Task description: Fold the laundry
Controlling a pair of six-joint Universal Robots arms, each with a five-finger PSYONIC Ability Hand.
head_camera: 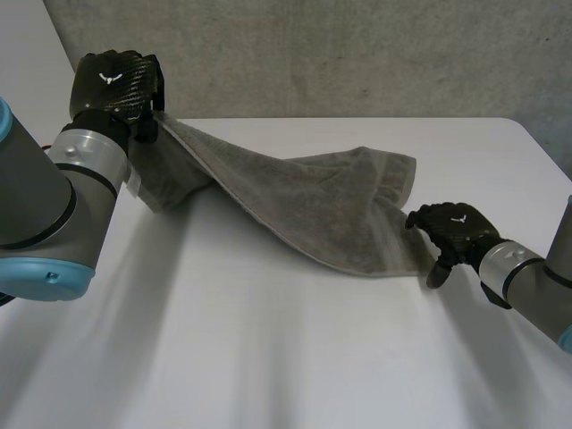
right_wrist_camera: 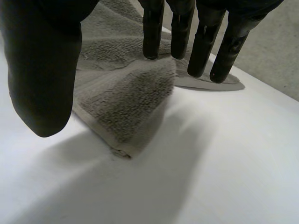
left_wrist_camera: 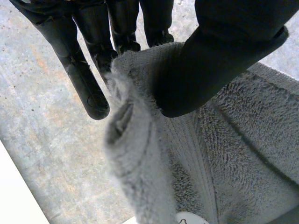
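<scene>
A grey towel [head_camera: 295, 201] stretches across the white table [head_camera: 268, 357], one end raised at the back left, the other lying flat at the right. My left hand [head_camera: 116, 85] is held up above the table and pinches the towel's raised corner [left_wrist_camera: 140, 121] between thumb and fingers. My right hand [head_camera: 451, 234] hovers just beside the towel's near right corner [right_wrist_camera: 124, 149], which lies on the table under its palm. Its fingers [right_wrist_camera: 201, 46] are straight and spread, holding nothing.
A grey textured floor shows beyond the table. The table's right edge [head_camera: 545, 152] runs close to my right arm. Bare white tabletop lies in front of the towel.
</scene>
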